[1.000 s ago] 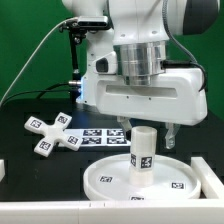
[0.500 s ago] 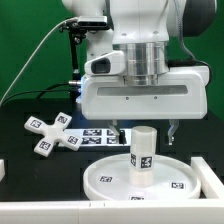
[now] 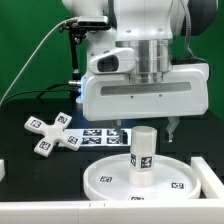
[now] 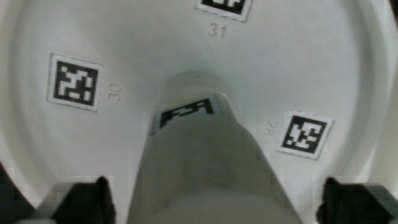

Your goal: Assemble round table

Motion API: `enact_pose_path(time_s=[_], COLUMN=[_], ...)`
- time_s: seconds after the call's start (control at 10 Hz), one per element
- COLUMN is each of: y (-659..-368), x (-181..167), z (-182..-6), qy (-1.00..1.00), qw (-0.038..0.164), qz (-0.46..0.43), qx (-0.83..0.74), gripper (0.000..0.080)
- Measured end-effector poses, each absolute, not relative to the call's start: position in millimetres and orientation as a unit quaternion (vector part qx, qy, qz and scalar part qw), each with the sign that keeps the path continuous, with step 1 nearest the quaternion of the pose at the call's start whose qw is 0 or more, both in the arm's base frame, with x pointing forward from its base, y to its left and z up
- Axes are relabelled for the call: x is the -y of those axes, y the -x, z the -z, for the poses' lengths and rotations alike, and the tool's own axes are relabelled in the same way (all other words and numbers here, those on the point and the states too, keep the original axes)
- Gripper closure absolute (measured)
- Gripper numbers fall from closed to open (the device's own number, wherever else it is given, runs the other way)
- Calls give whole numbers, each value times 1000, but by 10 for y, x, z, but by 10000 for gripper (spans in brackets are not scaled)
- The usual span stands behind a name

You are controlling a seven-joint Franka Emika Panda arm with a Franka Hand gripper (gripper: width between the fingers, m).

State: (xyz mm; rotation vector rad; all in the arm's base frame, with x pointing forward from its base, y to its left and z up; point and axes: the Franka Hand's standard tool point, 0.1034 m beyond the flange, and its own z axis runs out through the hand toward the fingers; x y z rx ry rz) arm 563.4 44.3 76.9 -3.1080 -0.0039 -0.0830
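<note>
The white round disc [image 3: 140,176] lies flat on the black table at the front. The short cylindrical leg [image 3: 143,150] stands upright on its middle, a tag on its side. My gripper [image 3: 146,128] hangs above and behind the leg, fingers spread wide, holding nothing. In the wrist view the leg [image 4: 210,160] rises between the two dark fingertips [image 4: 82,200], with free space on both sides, and the disc [image 4: 125,50] with its tags lies below. The cross-shaped base [image 3: 52,133] lies on the table at the exterior view's left.
The marker board [image 3: 100,134] lies flat behind the disc. A white block [image 3: 2,169] sits at the exterior view's left edge. A white part [image 3: 212,172] stands at the right edge. A camera stand [image 3: 76,60] rises behind.
My gripper has shifted slightly and stays at the same height. The leg and disc have not moved.
</note>
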Motion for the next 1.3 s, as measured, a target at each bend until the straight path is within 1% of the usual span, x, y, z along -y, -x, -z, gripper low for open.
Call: enact_pose_path(time_s=[0.1,0.2,0.5,0.6,0.8,1.0,1.1,1.3], y=[-5637,-5635,-5637,-5640,-5617,-5605,-5603,-5600], x=[-419,-414,-416,-403,-384,-388,-396,-398], z=[-766,-762,-753,-749,-741,-740,-738,-731], qy=[999,998,969,947,868,809,785,785], qw=[16,16,16,24,52,68,71,71], qz=[27,26,39,42,36,22,15,15], qx=[-33,-61,-243,-317,-492,-584,-615,-616], gripper=[393,392,392,392,392,392,392,392])
